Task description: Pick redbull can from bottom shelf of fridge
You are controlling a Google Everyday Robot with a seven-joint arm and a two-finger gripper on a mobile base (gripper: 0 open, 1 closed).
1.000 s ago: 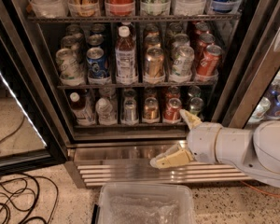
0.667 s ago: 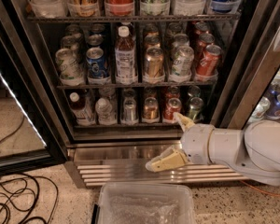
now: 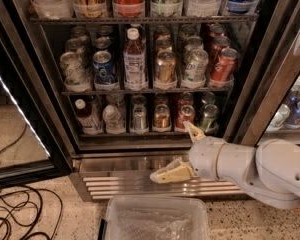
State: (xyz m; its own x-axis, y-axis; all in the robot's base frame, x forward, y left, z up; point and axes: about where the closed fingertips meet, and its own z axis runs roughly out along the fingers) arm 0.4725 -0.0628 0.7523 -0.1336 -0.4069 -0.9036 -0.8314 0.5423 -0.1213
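Observation:
The fridge (image 3: 55, 115) stands open with its dark racks of drinks facing me. On the bottom shelf (image 3: 140, 133) the redbull can (image 3: 140, 118), slim and silvery-grey, stands in the middle of the row. It is between a clear bottle (image 3: 111, 119) and a gold-copper can (image 3: 161, 116), with a red can (image 3: 185, 116) further right. My gripper (image 3: 179, 153) is open and empty. It is in front of the fridge's base, below and to the right of the redbull can. Its upper finger (image 3: 194, 131) is near the shelf's front edge and its lower finger (image 3: 167, 174) is over the ribbed grille (image 3: 120, 184).
A clear plastic bin (image 3: 157, 219) sits on the floor right below the arm. Black cables (image 3: 15, 216) lie on the floor at left. The open glass door (image 3: 15, 114) stands at left. The taller rack above (image 3: 140, 90) holds cans and a bottle. Another cooler (image 3: 290, 115) is at right.
My gripper and arm have moved a little to the left along the fridge's base, toward the middle of the bottom shelf. The fingers stay open. The drinks have not moved.

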